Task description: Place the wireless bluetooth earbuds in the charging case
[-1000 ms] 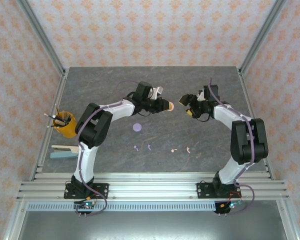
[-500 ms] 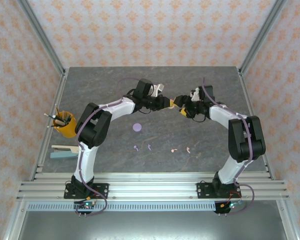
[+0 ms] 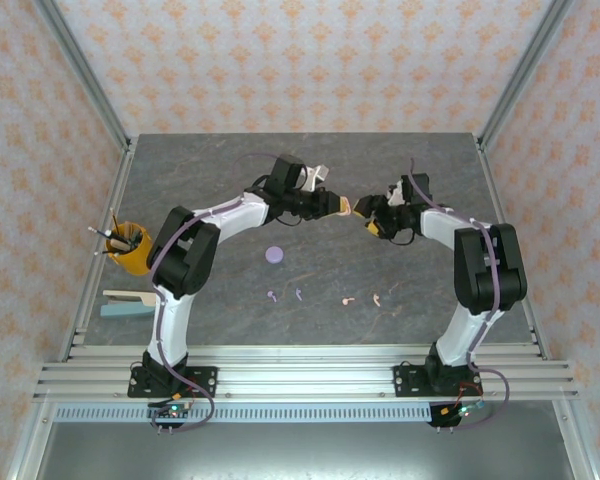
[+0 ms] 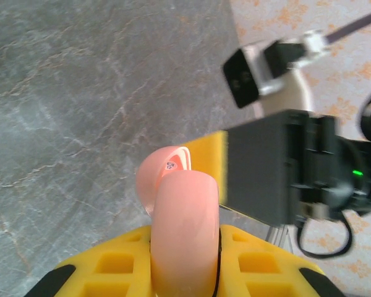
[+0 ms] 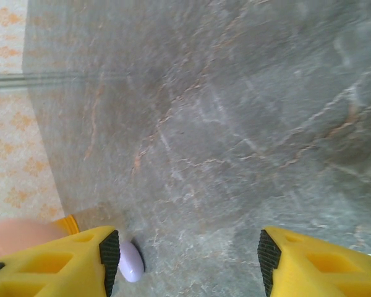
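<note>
Grey marbled counter (image 3: 420, 290) lies under both arms, which meet above its far middle. Left gripper (image 3: 335, 205) is clenched on the pink case (image 4: 184, 223), held edge-up. Right gripper (image 5: 187, 253) stands released with nothing between its fingers; the case sits just outside one finger, not between them. Earbuds (image 3: 377, 298) lie on the counter nearer the bases, well apart from both grippers.

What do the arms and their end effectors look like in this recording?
The left arm and right arm have white links, black joints and a purple cable along each. The left end effector and right end effector have black bodies and yellow fingers with square recesses and black tips.
</note>
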